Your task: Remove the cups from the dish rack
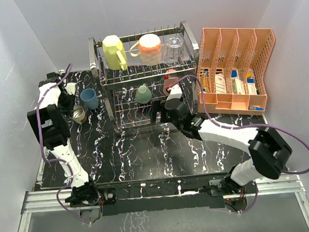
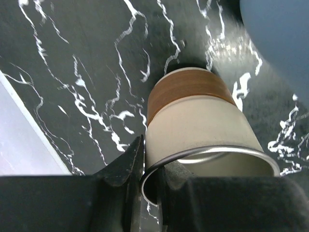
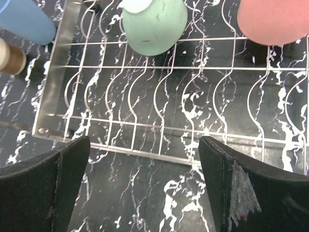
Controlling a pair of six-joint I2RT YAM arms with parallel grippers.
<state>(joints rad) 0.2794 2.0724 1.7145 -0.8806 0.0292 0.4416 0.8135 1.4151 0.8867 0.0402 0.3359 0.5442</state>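
The dish rack (image 1: 101, 72) stands at the back middle. Its top tier holds a pale yellow mug (image 1: 114, 51), a peach-pink mug (image 1: 150, 48) and a clear glass (image 1: 174, 48). The lower tier holds a teal-green cup (image 1: 143, 94) (image 3: 154, 24) and a salmon-red cup (image 1: 170, 79) (image 3: 273, 21). A blue cup (image 1: 89, 98) stands on the table left of the rack. My left gripper (image 1: 75, 109) (image 2: 150, 159) is shut on the rim of the brown-and-white cup (image 1: 79, 115) (image 2: 198, 121), whose brown end is at the table. My right gripper (image 1: 159, 113) (image 3: 145, 188) is open and empty in front of the rack's lower tier (image 3: 145, 67).
An orange mesh file organiser (image 1: 234, 41) with small packets stands right of the rack. The black marbled table (image 1: 136, 154) is walled in by white panels on the left, back and right. The blue cup (image 3: 26, 19) and the brown-and-white cup (image 3: 10, 55) show at the right wrist view's left edge.
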